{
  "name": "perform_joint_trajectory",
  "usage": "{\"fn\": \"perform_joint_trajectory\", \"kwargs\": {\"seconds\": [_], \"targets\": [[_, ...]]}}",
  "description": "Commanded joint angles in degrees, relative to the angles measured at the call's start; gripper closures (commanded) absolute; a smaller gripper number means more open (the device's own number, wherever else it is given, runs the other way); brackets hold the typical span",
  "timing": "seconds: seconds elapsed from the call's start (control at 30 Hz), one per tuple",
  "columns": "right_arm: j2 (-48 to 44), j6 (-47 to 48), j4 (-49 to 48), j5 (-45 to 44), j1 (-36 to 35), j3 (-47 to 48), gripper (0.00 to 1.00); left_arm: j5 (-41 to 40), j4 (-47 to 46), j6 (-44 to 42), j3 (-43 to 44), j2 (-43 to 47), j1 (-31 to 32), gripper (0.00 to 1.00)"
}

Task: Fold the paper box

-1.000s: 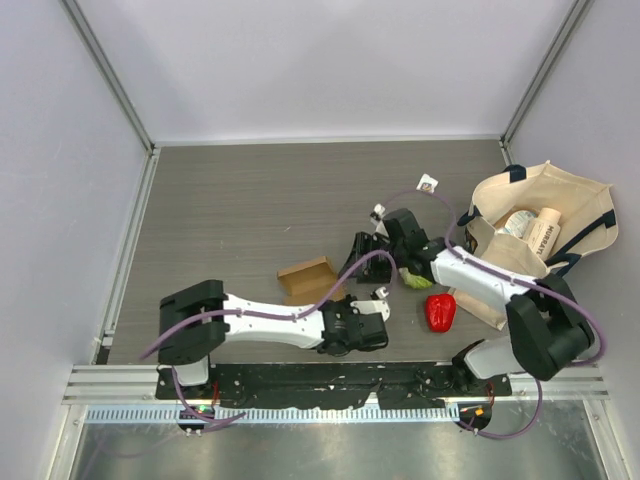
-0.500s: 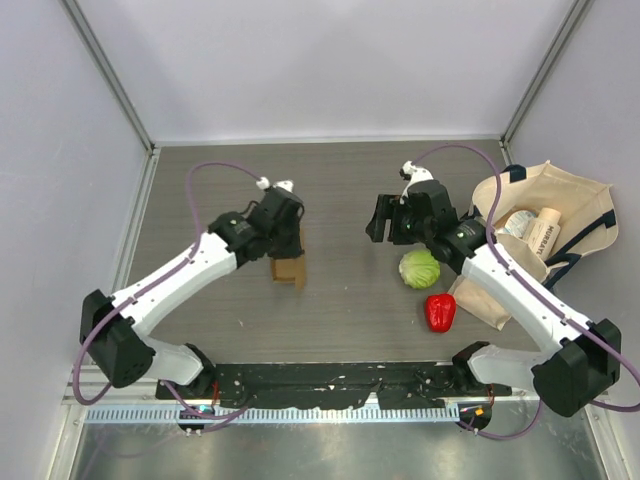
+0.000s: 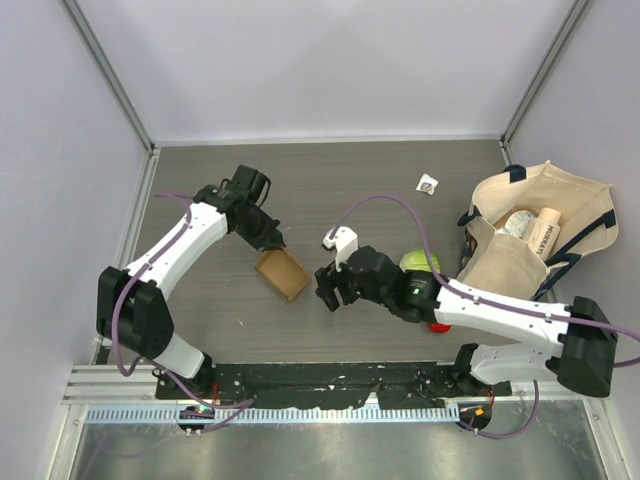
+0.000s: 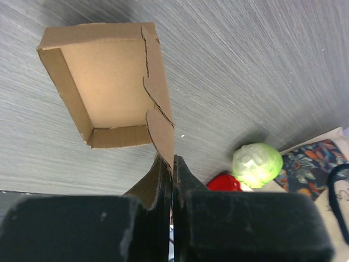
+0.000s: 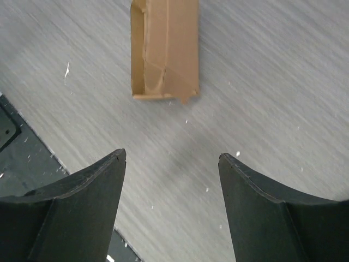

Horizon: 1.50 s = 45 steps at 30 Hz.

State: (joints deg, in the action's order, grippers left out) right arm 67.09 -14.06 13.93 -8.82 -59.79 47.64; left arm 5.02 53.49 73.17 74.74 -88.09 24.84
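The paper box is a small brown kraft tray held off the table open side up, left of the table's middle. In the left wrist view the paper box shows raised walls and a loose side flap. My left gripper is at the box's far edge, and in its wrist view my left gripper is shut on that flap. My right gripper hovers just right of the box. In the right wrist view my right gripper is open and empty, with the paper box ahead of the fingertips.
A green cabbage and a red pepper sit behind my right arm. A cream tote bag with items and a tan paper bag stand at the right. A small tag lies at the back.
My right gripper has swung from the back right down to just right of the box. My left arm has shifted left and still grips the box, which now hangs in the air as an open tray.
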Motion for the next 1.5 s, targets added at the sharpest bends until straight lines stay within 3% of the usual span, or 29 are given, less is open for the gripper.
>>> {"fn": "perform_joint_trajectory", "kwargs": {"seconds": [0.0, 0.17, 0.4, 0.53, 0.63, 0.8, 0.87, 0.9, 0.97, 1.0, 1.03, 1.1, 1.27, 1.4, 1.47], "targets": [[5.23, 5.71, -11.38, -9.19, -2.6, 1.22, 0.27, 3.94, 0.47, 7.15, -1.87, 1.43, -1.37, 1.0], [11.13, 11.24, -18.23, -14.03, -4.02, 3.16, 0.31, 3.86, 1.25, 8.22, -3.55, 2.31, -2.34, 1.0], [17.72, 15.02, -24.65, -9.99, -4.55, 5.62, 0.36, 3.86, 1.26, 9.98, -4.78, 3.46, -2.78, 1.0], [20.7, 15.73, -27.29, -12.43, -4.9, 6.94, 0.46, 4.21, 1.0, 10.24, -5.3, 3.89, -2.78, 1.0], [21.5, 16.17, -24.94, -12.02, -4.98, 8.26, 0.49, 3.08, 0.91, 10.68, -5.66, 4.94, -2.87, 1.0], [20.01, 14.42, -25.53, -10.16, -5.16, 6.94, 0.46, 2.36, 0.73, 11.21, -6.1, 5.39, -3.22, 1.0], [20.71, 14.59, -25.62, -11.13, -5.16, 7.55, 0.49, 2.63, 0.64, 11.38, -6.1, 5.3, -3.22, 0.99], [21.76, 14.77, -25.19, -11.91, -5.16, 7.82, 0.55, 2.72, 0.56, 11.38, -6.18, 5.3, -3.22, 0.97], [22.47, 15.38, -24.75, -12.1, -5.25, 8.96, 0.66, 2.63, 0.38, 11.3, -6.53, 5.65, -3.13, 0.87], [22.56, 15.47, -24.66, -11.92, -5.16, 9.23, 0.8, 2.54, 0.38, 10.86, -6.71, 5.91, -3.22, 0.84], [22.56, 15.47, -24.48, -11.4, -4.64, 9.66, 0.87, 2.37, -0.14, 10.6, -6.97, 6.26, -3.22, 0.82], [22.99, 15.12, -21.86, -5.73, -2.89, 10.45, 0.99, 1.23, -0.06, 9.72, -6.98, 7.75, -3.31, 0.64], [22.47, 18.8, -17.37, 4.5, 3.09, 10.29, 1.0, -10.78, 0.47, 3.49, -8.12, 15.3, -3.31, 0.31], [20.63, 26.18, -14.3, 13.99, 8.1, 8.26, 1.0, -16.87, -2.59, -4.5, -11.36, 24.88, -3.39, 0.23], [20.54, 30.48, -11.93, 20.72, 11.69, 8.35, 0.99, -16.45, -10.22, -12.47, -16.53, 32.78, -3.39, 0.22]]}}
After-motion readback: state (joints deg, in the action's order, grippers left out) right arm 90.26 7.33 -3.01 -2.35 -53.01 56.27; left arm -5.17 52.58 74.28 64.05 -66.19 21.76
